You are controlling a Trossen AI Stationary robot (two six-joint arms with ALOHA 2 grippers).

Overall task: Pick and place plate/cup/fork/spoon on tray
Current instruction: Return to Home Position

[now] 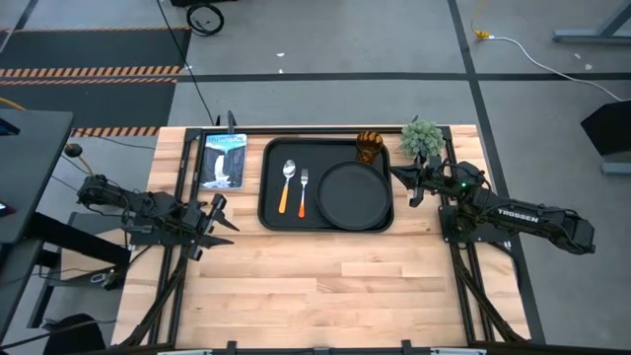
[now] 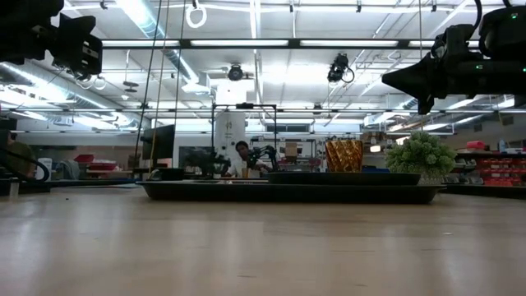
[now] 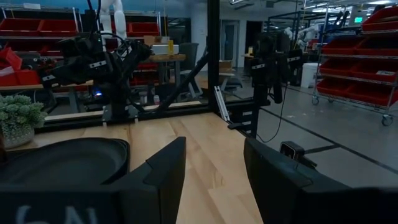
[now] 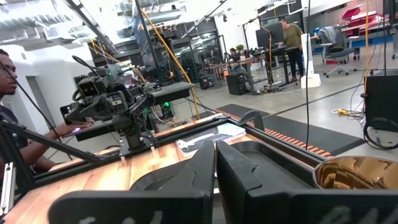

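The black tray (image 1: 271, 212) lies at the table's far middle. On it lie the spoon (image 1: 287, 185), yellow-orange handle toward the near edge, the fork (image 1: 304, 193) beside it, and the round black plate (image 1: 353, 194) on the right half. The amber cup (image 1: 369, 146) stands upright at the tray's far right corner and also shows in the right wrist view (image 4: 357, 174). My right gripper (image 1: 402, 181) is shut and empty, up in the air (image 2: 403, 80) at the tray's right edge. My left gripper (image 1: 221, 215) is open and empty, left of the tray's near left corner.
A small green potted plant (image 1: 422, 138) stands right of the cup at the far edge. A picture card (image 1: 223, 160) lies left of the tray. Bare wood (image 1: 325, 286) stretches along the table's near half. A person (image 4: 9, 81) is beyond the table's left side.
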